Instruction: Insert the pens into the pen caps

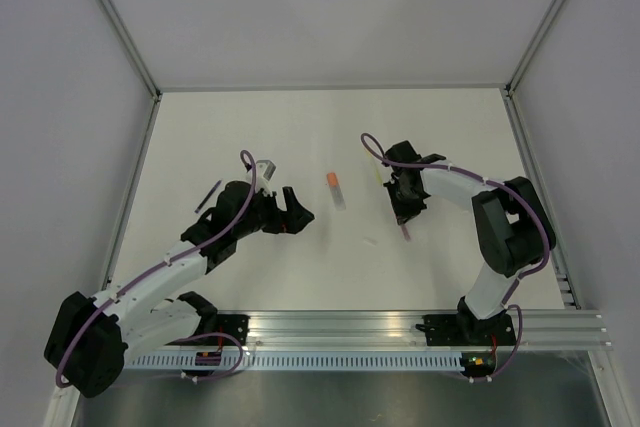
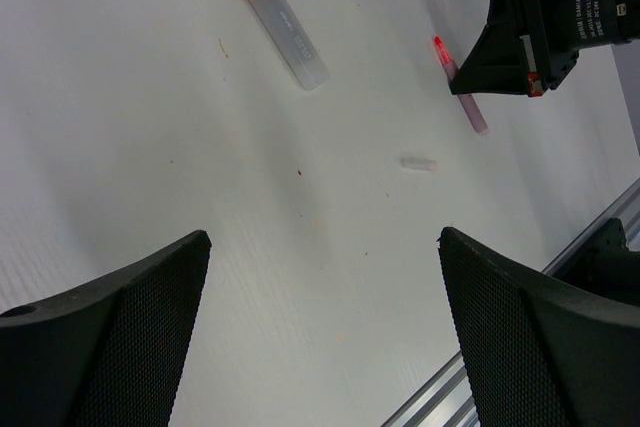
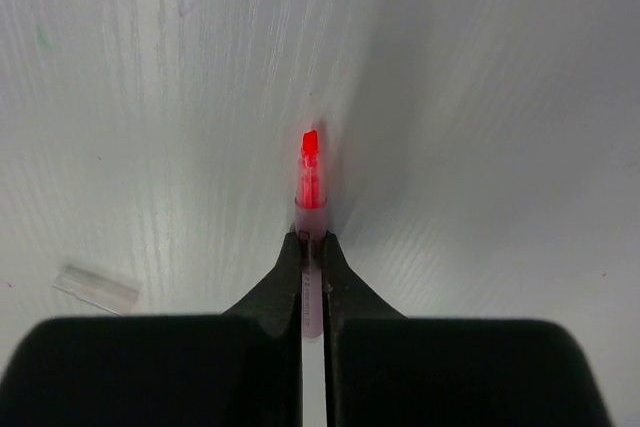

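My right gripper is shut on a whitish pen with a bright red tip, which sticks out ahead of the fingertips low over the table. In the top view that pen pokes out below the right gripper. A small clear pen cap lies to its left, also seen from the left wrist. An orange pen cap sits on a clear barrel mid-table. A yellow pen and a black pen lie apart. My left gripper is open over bare table.
An aluminium rail runs along the near edge of the white table. White walls close in the left, right and far sides. The left arm's gripper hovers left of the orange-capped barrel.
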{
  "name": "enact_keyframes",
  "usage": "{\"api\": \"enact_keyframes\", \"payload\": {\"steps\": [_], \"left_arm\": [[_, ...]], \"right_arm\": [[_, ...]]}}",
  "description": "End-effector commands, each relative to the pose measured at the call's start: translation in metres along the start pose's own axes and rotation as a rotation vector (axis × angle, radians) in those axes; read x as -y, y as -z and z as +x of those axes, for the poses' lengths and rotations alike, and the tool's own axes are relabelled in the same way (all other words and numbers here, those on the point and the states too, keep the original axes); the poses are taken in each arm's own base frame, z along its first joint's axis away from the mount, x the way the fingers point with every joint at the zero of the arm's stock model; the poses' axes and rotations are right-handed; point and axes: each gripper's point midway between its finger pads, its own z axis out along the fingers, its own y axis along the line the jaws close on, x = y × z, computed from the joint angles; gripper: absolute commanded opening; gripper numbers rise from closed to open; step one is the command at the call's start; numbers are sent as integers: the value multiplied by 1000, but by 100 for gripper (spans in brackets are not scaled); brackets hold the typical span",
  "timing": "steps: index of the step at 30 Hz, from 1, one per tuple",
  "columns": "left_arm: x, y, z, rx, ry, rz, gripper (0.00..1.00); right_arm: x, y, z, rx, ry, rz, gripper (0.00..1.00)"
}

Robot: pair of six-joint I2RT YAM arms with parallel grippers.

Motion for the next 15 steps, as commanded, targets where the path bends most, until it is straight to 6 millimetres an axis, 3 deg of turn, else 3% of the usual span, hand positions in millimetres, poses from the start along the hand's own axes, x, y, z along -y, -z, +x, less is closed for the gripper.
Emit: {"api": "enact_keyframes", "payload": {"steps": [1,8,12,15], "left_arm": [[6,1,-5,27,-30,38,99],[21,-1,-3,-10,5,106,96],[42,2,-7,-32,44,193,95],[56,3,-15,-39,62,241,94]], "right_arm": [[-4,-10,4,1,-23,-20,0],[-19,10,-22,166,-60,-62,0],[-45,44,-42,342,-47,-135,0],[-77,87,-47,489,-23,-257,0]]}}
